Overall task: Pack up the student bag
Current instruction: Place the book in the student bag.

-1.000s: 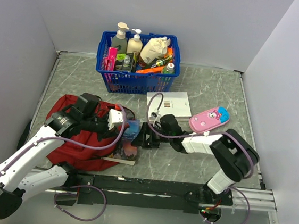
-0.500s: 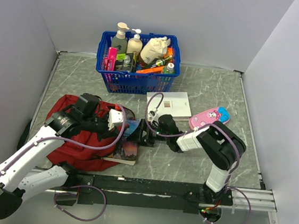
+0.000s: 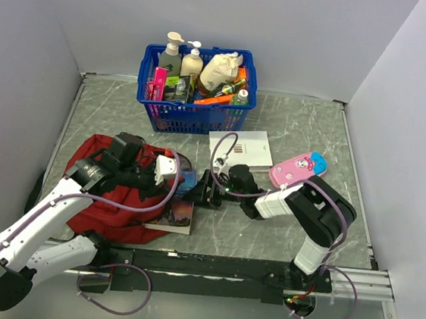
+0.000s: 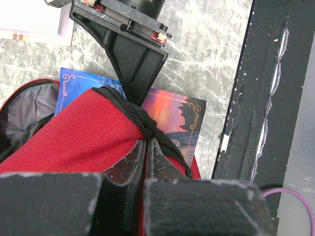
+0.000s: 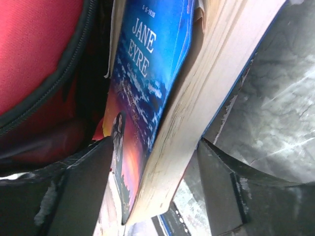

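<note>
Right gripper (image 5: pixel 155 169) straddles a paperback, the Jane Eyre book (image 5: pixel 147 88). Blue cover w/ white title up top, going orange lower down, cream page edges toward the lens. Black fingers (image 5: pixel 74 196) are still open around it, one on the cover side, the other on the back. Left of the book is the student bag (image 5: pixel 34 54), red fabric w/ black zipper trim (dark opening just beside the cover). Grey marbled table (image 5: pixel 275 113) at right.

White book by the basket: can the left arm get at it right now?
Probably not. The left hand is shut on the bag at its zipper edge, and the right hand, astride the novel, sits between it and the white book.
</note>
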